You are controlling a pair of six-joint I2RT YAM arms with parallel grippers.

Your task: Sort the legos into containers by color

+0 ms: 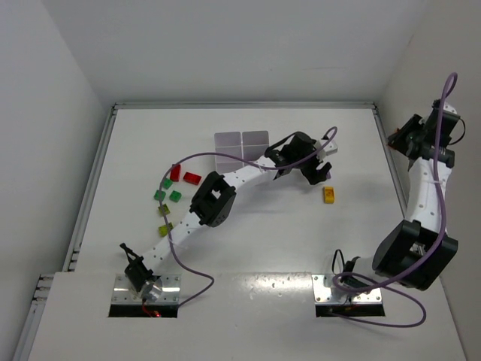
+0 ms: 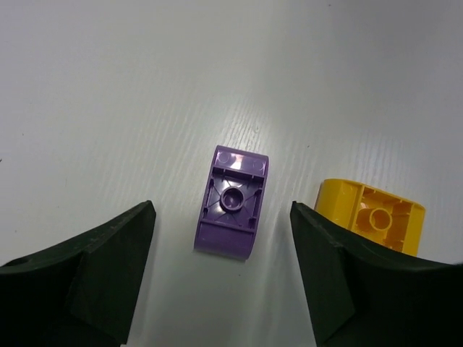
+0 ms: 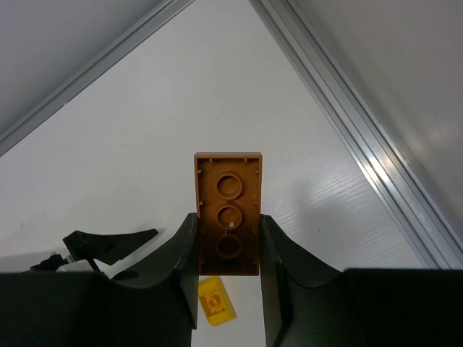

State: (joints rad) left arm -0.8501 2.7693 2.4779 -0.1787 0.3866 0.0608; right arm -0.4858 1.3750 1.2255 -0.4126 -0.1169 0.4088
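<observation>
A purple lego (image 2: 233,202) lies upside down on the white table, between the wide-apart fingers of my left gripper (image 2: 222,211), which is open and touches nothing. A yellow lego (image 2: 372,217) lies just beyond its right finger, and it also shows from above (image 1: 329,195). My left gripper (image 1: 312,169) hovers right of the white tray (image 1: 242,139), partly hiding the purple lego from above. My right gripper (image 3: 228,225) is raised at the far right (image 1: 398,139) and is shut on an orange-brown lego (image 3: 228,206), underside toward the camera.
Red legos (image 1: 175,172), green legos (image 1: 159,195) and lime ones (image 1: 164,228) lie loose left of the left arm. The left arm crosses part of the tray. An aluminium rail (image 3: 362,144) runs along the table's right edge below the right gripper.
</observation>
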